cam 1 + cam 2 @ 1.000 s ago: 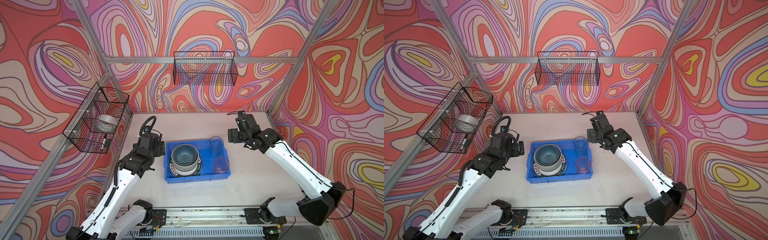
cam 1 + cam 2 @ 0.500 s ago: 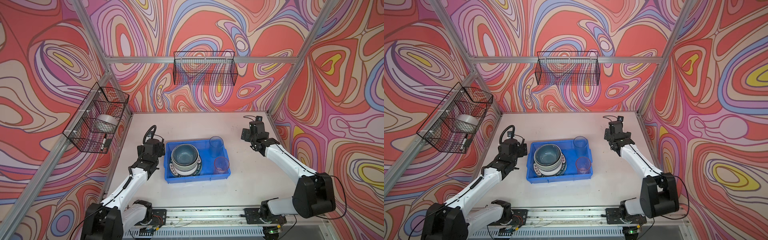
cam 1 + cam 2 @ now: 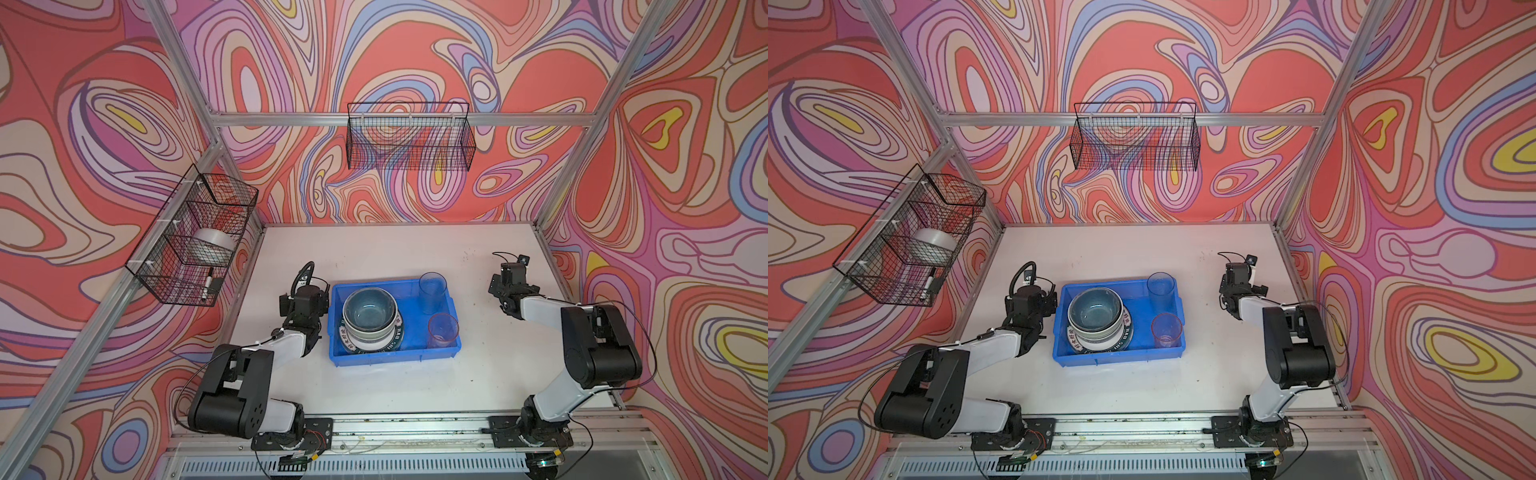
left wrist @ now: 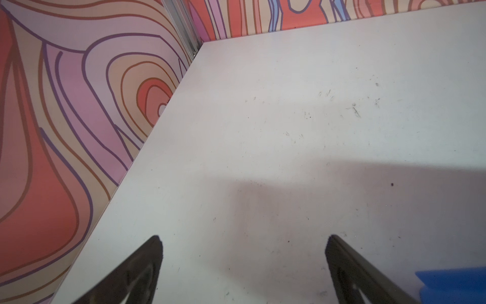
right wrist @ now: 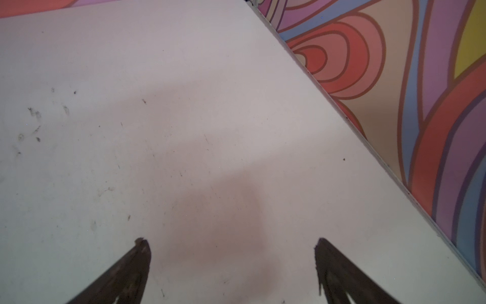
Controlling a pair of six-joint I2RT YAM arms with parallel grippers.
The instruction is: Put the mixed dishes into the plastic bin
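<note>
Use both top views to check the load. The plastic bin (image 3: 395, 358) sits mid-way across the white table (image 3: 374, 249) and holds every dish on the table. In its left half, a dark blue bowl (image 3: 369, 309) tops a nest of paler bowls resting on the white plate with lettered dark rim (image 3: 395, 335). In its right half, the clear blue tumbler (image 3: 432, 293) stands upright at the far corner and the pink tumbler (image 3: 443, 331) stands upright at the near corner. These views do not show the finger spacing, because each wrist housing covers its own fingers. The left arm (image 3: 286, 345) lies just beside the bin's left wall, and the right arm (image 3: 540, 307) is well apart from the bin on its right. Use the wrist views for tool state. The left gripper (image 4: 243, 244) is spread wide over bare table and grasps nothing. The right gripper (image 5: 231, 247) is likewise released and empty. Of the two wrist views, only the left one catches the bin, as a blue corner (image 4: 452, 287) at the frame edge. Only the top views show the wire basket on the left wall (image 3: 191, 245), which holds a white bowl, and the wire basket on the back wall (image 3: 409, 141).
</note>
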